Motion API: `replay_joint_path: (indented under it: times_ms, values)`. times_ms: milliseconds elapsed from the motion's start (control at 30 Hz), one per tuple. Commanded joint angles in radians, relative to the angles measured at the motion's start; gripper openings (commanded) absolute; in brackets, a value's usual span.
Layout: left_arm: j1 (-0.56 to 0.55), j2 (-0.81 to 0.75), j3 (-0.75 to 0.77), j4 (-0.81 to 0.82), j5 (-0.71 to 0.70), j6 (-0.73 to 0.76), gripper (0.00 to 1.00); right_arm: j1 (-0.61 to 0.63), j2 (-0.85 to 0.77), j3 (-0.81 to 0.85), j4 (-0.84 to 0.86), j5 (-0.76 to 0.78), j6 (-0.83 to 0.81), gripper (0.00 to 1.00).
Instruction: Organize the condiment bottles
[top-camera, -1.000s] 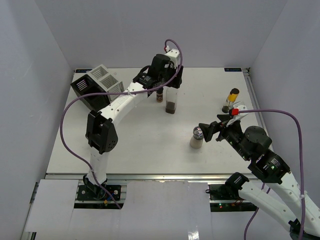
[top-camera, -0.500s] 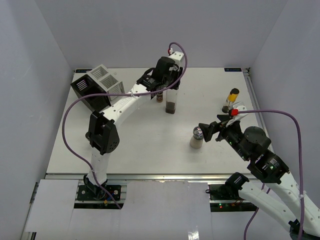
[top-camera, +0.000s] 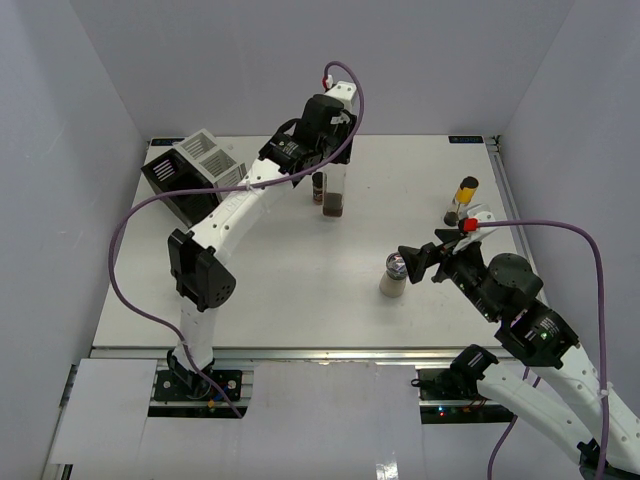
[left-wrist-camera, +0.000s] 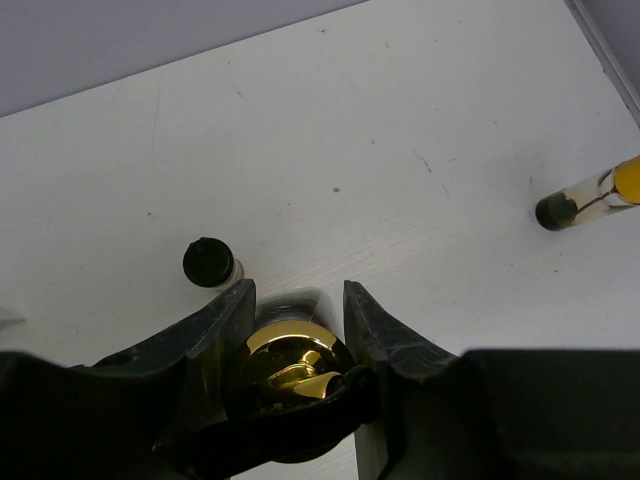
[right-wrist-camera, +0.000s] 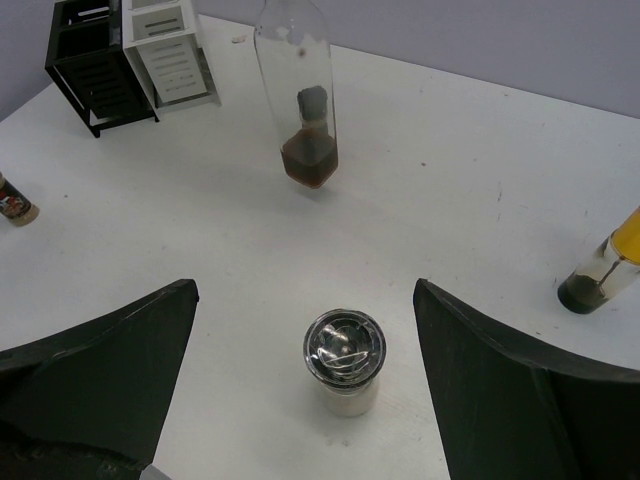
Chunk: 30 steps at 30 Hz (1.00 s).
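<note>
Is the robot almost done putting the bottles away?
Not nearly. Done: nothing yet; no bottle shows in the rack boxes. In hand: the left gripper is shut on the tall bottle by its gold top. Left: the brown jar, the yellow bottle and the cream shaker, which the open right gripper hovers at, all stand loose on the table.

Top cam overhead, far — wrist cams close, angled down (all share tall bottle (top-camera: 333, 195)).
</note>
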Motion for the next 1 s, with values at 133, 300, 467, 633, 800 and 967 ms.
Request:
replay_joint_path:
  times_ms: [133, 300, 467, 633, 800, 967]
  values:
    - [-0.002, -0.191, -0.032, -0.027, -0.1, -0.02, 0.0, 0.005, -0.016, 0.039, 0.017, 0.01, -0.002, 0.95]
    - [0.001, -0.22, -0.025, -0.065, -0.204, 0.004, 0.0, 0.003, -0.022, 0.048, 0.011, 0.008, 0.004, 0.95]
    - [0.052, -0.207, 0.027, -0.112, -0.246, -0.023, 0.0, 0.003, -0.021, 0.053, 0.006, 0.008, 0.006, 0.95]
    - [0.164, -0.195, 0.082, -0.088, -0.274, -0.018, 0.0, 0.003, -0.03, 0.045, 0.005, 0.008, 0.006, 0.95]
    - [0.256, -0.177, 0.122, -0.021, -0.353, 0.033, 0.0, 0.003, -0.037, 0.027, 0.013, -0.009, 0.009, 0.95]
    - [0.349, -0.145, 0.168, 0.102, -0.404, 0.117, 0.0, 0.003, -0.033, 0.009, 0.024, -0.02, 0.012, 0.95]
